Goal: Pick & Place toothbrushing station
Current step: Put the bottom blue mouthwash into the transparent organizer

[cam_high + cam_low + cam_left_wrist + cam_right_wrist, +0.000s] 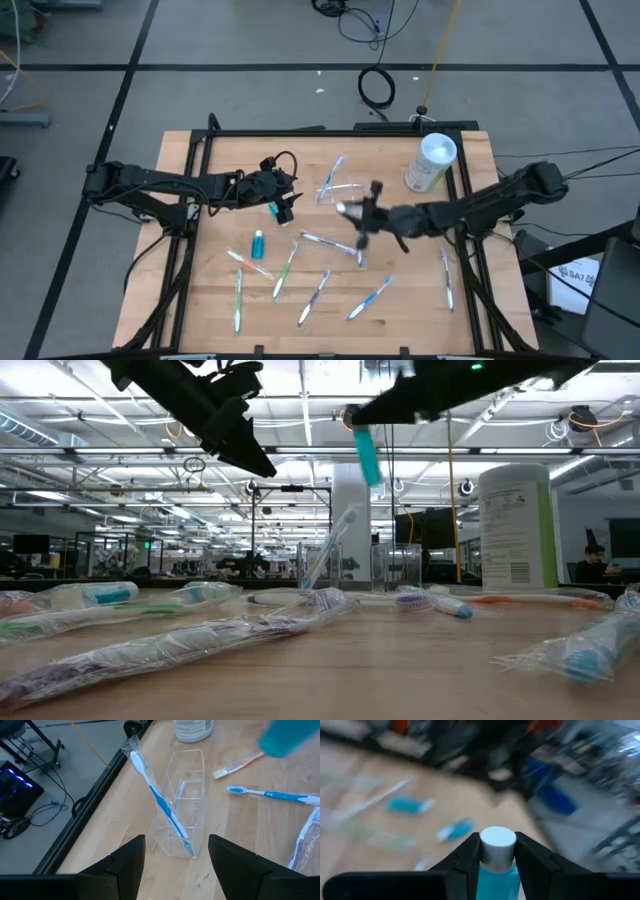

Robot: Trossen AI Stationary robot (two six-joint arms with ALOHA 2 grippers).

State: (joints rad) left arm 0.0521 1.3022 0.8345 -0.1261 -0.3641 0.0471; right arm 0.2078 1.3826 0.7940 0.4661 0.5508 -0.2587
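Note:
A clear plastic cup [340, 190] stands at the table's middle with a blue-and-white wrapped toothbrush [160, 802] leaning in it; the cup also shows in the left wrist view [187, 805]. My left gripper [288, 200] is open and empty just left of the cup, raised above the table [245, 450]. My right gripper [358, 213] is shut on a small teal tube [368, 455] right of the cup, high above the table. Two more teal tubes [258, 243] [273, 209] and several wrapped toothbrushes [315, 298] lie flat on the wood. My right gripper pinches the teal tube between its two fingers [470, 857], by the white cap [497, 842]. The fingers come about level from the table's right. The tube hangs below them, slightly tilted, cap up, lifted clear of the table [372, 470].
A taller white cylindrical container [432, 163] stands at the far right, also in the low view [515, 525]. Toothbrushes are scattered over the near half [238, 300] [370, 298] [447, 275]. Black frame rails [195, 180] run along the table's sides.

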